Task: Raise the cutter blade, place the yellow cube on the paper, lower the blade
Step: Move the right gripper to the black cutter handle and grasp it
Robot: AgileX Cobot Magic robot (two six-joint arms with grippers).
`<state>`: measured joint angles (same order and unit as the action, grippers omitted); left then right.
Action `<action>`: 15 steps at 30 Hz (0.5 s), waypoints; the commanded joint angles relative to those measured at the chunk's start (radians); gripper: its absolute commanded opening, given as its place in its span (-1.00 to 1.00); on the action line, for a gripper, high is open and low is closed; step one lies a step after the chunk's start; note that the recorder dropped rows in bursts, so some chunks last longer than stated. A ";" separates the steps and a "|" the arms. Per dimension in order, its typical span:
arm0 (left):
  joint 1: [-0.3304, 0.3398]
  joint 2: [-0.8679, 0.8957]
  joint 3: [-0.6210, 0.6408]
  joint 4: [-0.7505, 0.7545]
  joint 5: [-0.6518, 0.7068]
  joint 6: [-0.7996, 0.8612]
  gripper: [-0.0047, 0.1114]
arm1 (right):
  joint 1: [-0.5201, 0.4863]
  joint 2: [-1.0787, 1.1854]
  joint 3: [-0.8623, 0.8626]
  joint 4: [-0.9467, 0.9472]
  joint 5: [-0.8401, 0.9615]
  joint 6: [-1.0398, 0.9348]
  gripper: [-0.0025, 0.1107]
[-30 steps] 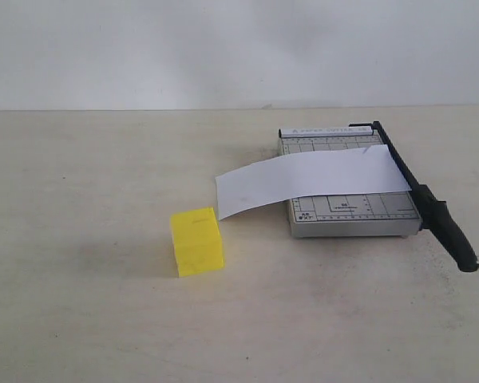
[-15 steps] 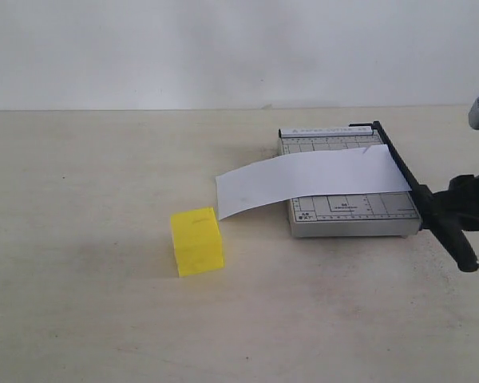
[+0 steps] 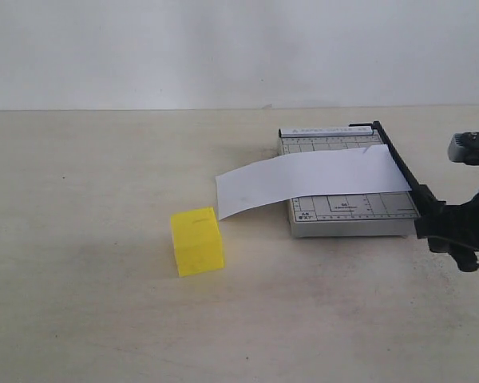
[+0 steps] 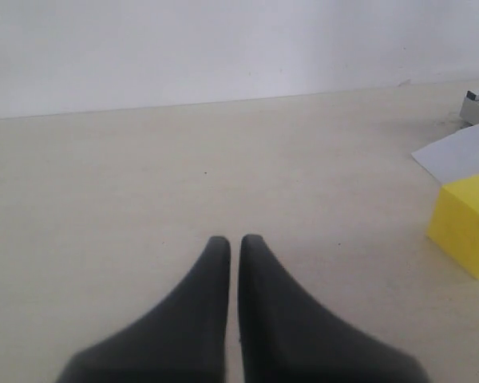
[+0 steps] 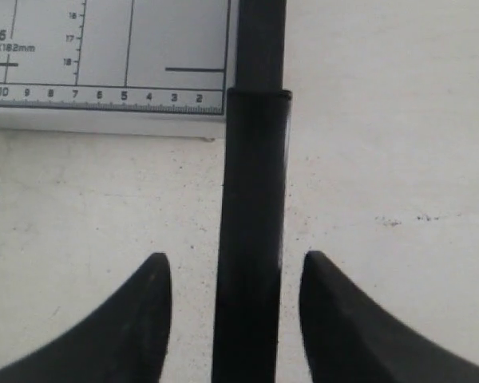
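The grey gridded cutter base (image 3: pixel 347 209) sits right of centre, its black blade (image 3: pixel 401 163) lying down along the right edge. The white paper (image 3: pixel 303 182) stretches across the base and overhangs to the left. The yellow cube (image 3: pixel 197 241) rests on the table, left of the paper and apart from it, also seen as the cube (image 4: pixel 467 223) at the frame edge. My right gripper (image 3: pixel 457 231) is open, straddling the blade's thick handle (image 5: pixel 251 231) with a finger on each side, neither touching. My left gripper (image 4: pixel 233 243) is shut, empty, well above bare table.
A pale beige table (image 3: pixel 88 319) spreads under everything, meeting a white wall (image 3: pixel 223 48) at the back. The cutter base's ruled corner (image 5: pixel 112 64) shows in the right wrist view. The left arm is out of the exterior view.
My right gripper came in from the right edge and moved down over the blade handle, now straddling it. Cube, paper and blade have not moved.
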<state>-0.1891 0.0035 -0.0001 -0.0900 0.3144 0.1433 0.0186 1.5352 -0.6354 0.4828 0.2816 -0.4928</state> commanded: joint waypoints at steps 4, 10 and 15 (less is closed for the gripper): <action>-0.006 -0.004 0.000 0.000 -0.008 0.001 -0.84 | 0.001 0.002 -0.004 0.004 0.036 -0.016 -0.70; -0.006 -0.004 0.000 0.000 -0.008 0.001 -0.84 | 0.001 0.000 -0.004 0.004 0.043 -0.009 -0.96; -0.006 -0.004 0.000 0.000 -0.008 0.001 -0.84 | 0.001 -0.027 -0.004 0.004 0.045 -0.007 -0.96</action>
<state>-0.1891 0.0035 -0.0001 -0.0900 0.3144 0.1433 0.0186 1.5337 -0.6354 0.4800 0.2937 -0.4968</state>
